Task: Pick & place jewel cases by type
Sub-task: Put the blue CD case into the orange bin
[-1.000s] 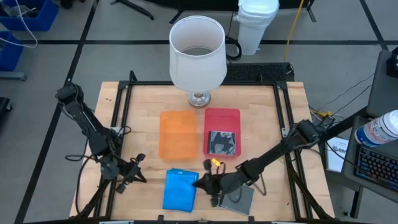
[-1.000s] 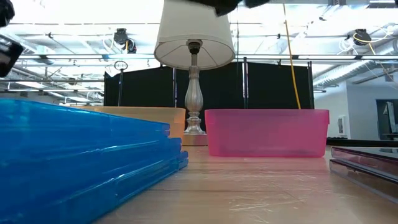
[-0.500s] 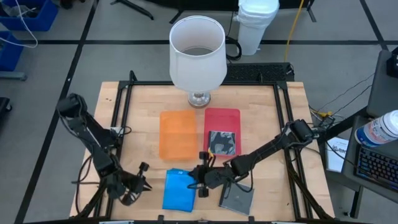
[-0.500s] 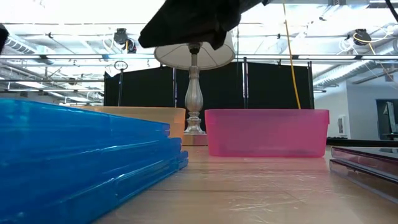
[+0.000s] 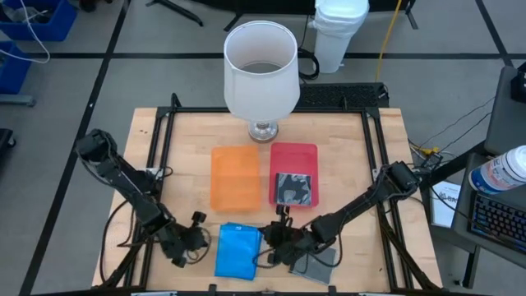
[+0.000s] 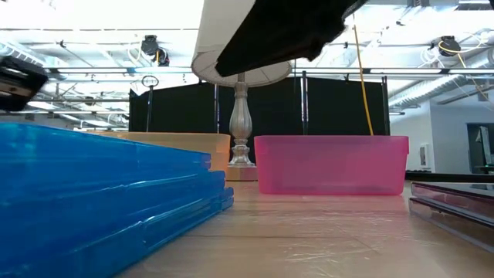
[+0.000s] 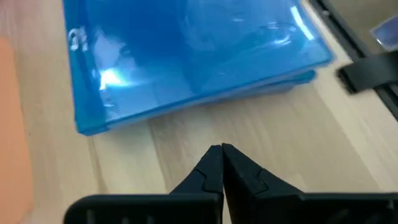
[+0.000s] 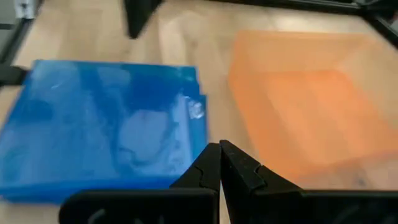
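Note:
A stack of blue jewel cases (image 5: 237,252) lies flat near the table's front edge; it also shows in the left wrist view (image 7: 186,56) and the right wrist view (image 8: 106,124). Dark grey jewel cases (image 5: 317,264) lie flat to its right. One more dark case (image 5: 293,189) lies in the red tray (image 5: 293,153). My left gripper (image 5: 204,239) is shut just left of the blue stack, its tips (image 7: 222,149) over bare wood. My right gripper (image 5: 265,245) is shut at the stack's right side, tips (image 8: 219,147) near its edge. Neither holds anything.
An orange tray (image 5: 234,177) sits left of the red tray, behind the blue stack. A white-shaded lamp (image 5: 260,70) stands at the table's far middle. Black frame rails (image 5: 160,156) run along the table's sides. In the low view the red tray (image 6: 332,164) stands beyond bare wood.
My left gripper has come down and toward the table's right, up to the left side of the blue stack. My right gripper has rolled and tipped, swinging briefly toward the orange tray and back to the gap between the two stacks. The cases have not moved.

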Robot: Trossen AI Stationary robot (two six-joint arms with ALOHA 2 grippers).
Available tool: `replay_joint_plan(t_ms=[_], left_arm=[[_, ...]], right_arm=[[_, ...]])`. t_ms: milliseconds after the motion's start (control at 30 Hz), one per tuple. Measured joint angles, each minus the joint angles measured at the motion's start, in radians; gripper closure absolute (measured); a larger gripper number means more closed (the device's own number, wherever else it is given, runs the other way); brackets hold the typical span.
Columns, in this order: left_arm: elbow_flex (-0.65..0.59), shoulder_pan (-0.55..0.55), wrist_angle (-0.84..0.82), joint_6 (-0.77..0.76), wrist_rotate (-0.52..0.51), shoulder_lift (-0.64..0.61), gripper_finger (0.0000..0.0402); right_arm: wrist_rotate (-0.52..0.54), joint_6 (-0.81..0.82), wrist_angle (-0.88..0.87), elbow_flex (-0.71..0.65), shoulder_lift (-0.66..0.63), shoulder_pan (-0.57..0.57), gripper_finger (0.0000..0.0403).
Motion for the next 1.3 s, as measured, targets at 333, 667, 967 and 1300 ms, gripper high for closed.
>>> replay_joint_plan(t_ms=[333, 667, 967, 1300], left_arm=[[0.000, 0.127, 0.002, 0.045, 0.124, 0.000, 0.0396], [0.000, 0.159, -0.001, 0.047, 0.127, 0.000, 0.0397], [0.000, 0.193, 0.003, 0.079, 0.125, 0.000, 0.0397], [0.000, 0.204, 0.045, 0.112, 0.125, 0.097, 0.0396]], right_arm=[[-0.006, 0.153, -0.064, 0.000, 0.000, 0.054, 0.0403], [-0.004, 0.195, -0.068, 0.000, 0.000, 0.066, 0.0403], [0.001, 0.170, -0.068, 0.000, 0.000, 0.056, 0.0403], [0.001, 0.160, -0.068, 0.000, 0.000, 0.054, 0.0403]])
